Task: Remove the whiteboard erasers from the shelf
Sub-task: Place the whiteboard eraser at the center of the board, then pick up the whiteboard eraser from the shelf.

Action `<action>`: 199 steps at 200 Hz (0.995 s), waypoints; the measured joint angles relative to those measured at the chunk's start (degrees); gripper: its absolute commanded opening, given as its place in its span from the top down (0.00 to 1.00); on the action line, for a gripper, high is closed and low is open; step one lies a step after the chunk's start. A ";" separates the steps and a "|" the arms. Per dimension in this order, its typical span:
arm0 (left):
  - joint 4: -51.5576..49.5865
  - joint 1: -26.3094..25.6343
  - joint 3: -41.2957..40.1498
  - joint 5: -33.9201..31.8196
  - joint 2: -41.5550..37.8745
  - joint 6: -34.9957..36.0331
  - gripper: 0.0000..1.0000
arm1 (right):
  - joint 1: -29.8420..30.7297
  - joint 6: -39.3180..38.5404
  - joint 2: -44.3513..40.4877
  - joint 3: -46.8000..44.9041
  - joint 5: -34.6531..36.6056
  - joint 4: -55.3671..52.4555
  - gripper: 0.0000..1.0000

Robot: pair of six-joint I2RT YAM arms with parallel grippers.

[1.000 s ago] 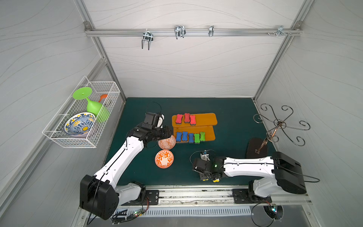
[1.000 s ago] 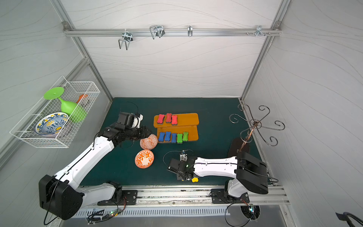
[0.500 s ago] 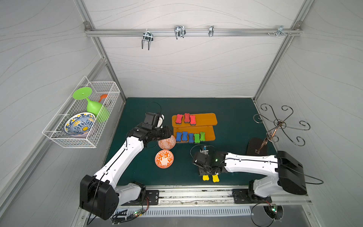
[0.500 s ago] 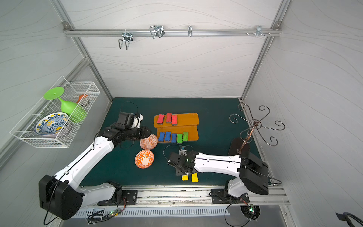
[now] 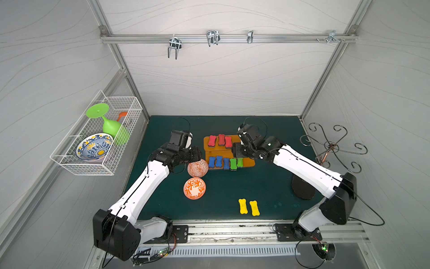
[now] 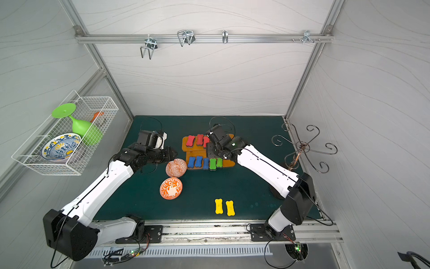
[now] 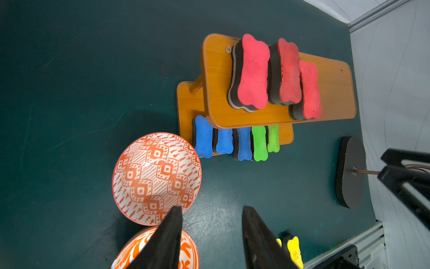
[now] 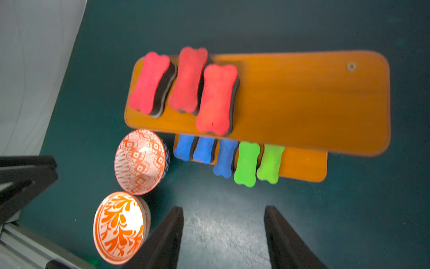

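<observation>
Right wrist: right tool (image 8: 223,207) spread, hovering over shelf (image 8: 302,97).

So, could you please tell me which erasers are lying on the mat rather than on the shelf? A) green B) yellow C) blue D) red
B: the yellow erasers lie on the mat; the red erasers, blue erasers and green erasers sit on the shelf.

The diamond-pattern bowl (image 5: 197,168) and the leaf-pattern bowl (image 5: 194,188) stand just beside each other on the green surface (image 5: 256,181). A wall-mounted wire basket (image 5: 86,166) holds a tilted green goblet (image 5: 111,128), a blue-yellow bowl (image 5: 94,146) and an orange item (image 5: 122,114). A scrolled stand (image 5: 330,149) stands near the opposite wall. Hooks (image 5: 174,46) hang from the rail (image 5: 279,38).
</observation>
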 measured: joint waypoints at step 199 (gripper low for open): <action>-1.05 -2.60 1.75 -6.73 2.54 2.49 0.54 | -6.21 -9.33 16.85 12.87 -5.33 1.31 0.38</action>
